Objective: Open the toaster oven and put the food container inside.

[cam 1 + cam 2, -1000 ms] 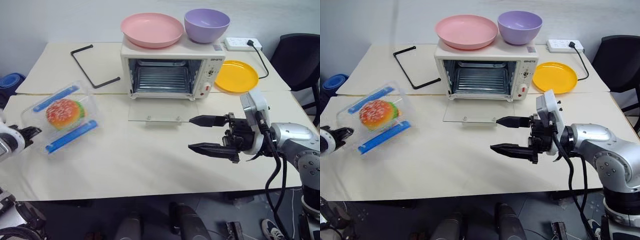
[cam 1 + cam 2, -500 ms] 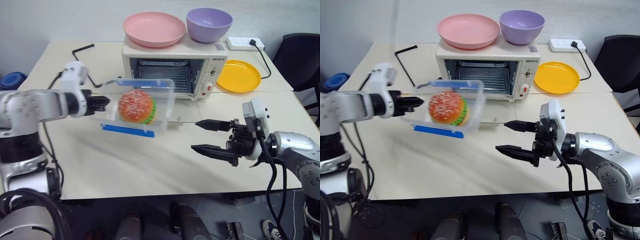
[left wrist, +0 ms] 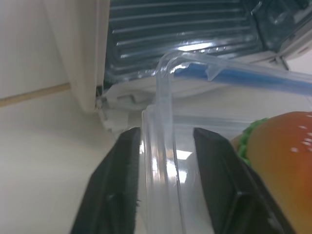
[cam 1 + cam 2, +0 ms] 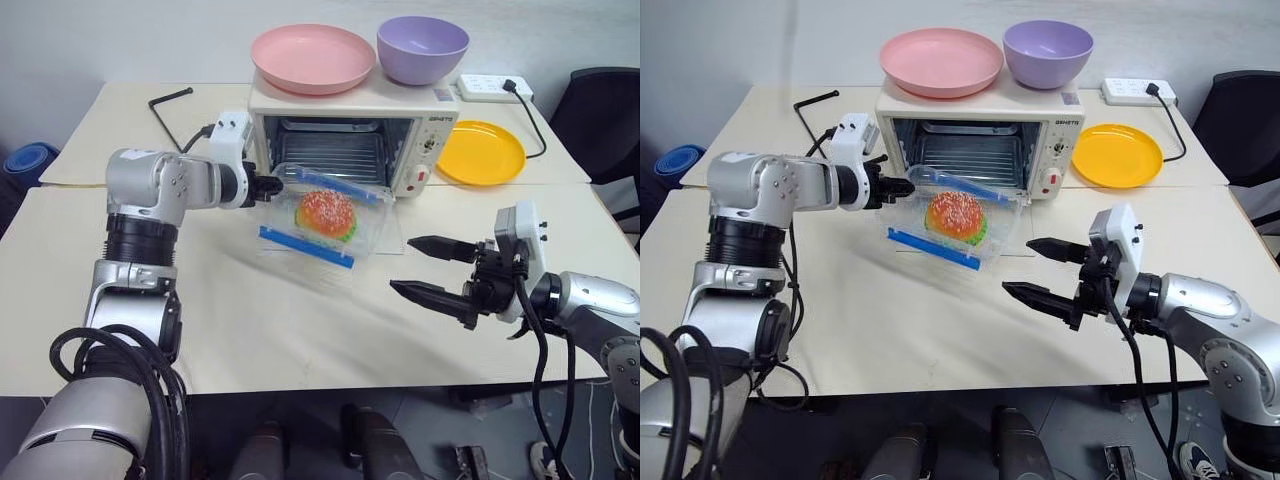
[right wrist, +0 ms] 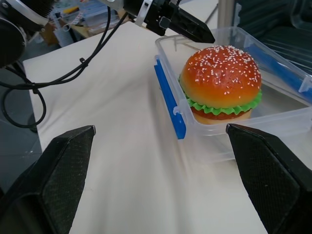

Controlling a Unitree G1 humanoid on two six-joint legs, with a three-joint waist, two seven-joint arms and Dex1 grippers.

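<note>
The container (image 4: 325, 222), a clear box with blue clips and a burger (image 4: 327, 214) inside, sits tilted in front of the oven (image 4: 345, 135), on or just over the dropped glass door; I cannot tell if it rests there or hangs clear. The oven stands open, rack bare, so the opening step is done and the loading is not. The left gripper (image 4: 270, 184) has the container's near rim between its fingers (image 3: 119, 180), which stand a little apart on either side of the wall; whether they press it I cannot tell. The right gripper (image 4: 430, 268) hangs wide open and empty over the table (image 4: 250, 320), near the container's other side. What remains, by my reading, is to slide the box onto the rack and let go
</note>
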